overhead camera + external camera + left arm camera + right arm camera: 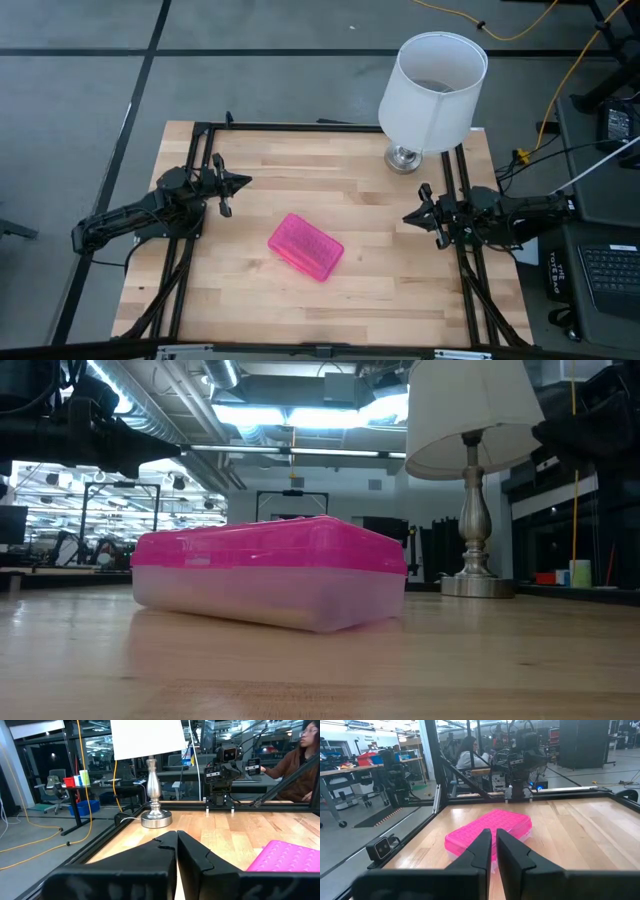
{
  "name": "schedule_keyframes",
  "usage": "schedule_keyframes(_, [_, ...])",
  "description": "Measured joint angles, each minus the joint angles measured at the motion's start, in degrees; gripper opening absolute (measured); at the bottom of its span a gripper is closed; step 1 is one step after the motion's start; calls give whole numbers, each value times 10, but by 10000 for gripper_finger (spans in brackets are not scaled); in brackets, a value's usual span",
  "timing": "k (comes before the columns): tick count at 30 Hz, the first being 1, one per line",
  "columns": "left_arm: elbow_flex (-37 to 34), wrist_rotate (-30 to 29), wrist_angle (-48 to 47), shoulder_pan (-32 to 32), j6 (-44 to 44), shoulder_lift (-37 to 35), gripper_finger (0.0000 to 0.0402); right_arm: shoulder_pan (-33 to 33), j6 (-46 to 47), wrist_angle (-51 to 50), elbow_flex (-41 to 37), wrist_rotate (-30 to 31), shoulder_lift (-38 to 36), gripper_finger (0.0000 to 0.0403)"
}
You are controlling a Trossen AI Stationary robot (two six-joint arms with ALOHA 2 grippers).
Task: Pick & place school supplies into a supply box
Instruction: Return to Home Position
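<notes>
Left pincer (243,183) fingers together, near left edge of desk (250,300) | right pincer (408,216) fingers together, near right edge | pink supply box (306,246) closed, mid-desk between them

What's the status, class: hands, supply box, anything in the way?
Left hand shut, empty, left edge. Right hand shut, empty, right edge. Supply box closed, mid-table. Lamp at back, not blocking.

The left arm (130,218) and right arm (520,212) are black, jointed, with dark wedge-shaped fingers (150,855) (tapering to points).
</notes>
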Motion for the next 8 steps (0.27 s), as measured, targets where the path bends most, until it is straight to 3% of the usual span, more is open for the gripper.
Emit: schedule_keyframes(8, [0,0,0,0,0,0,2,0,1,0,0,0,0,32])
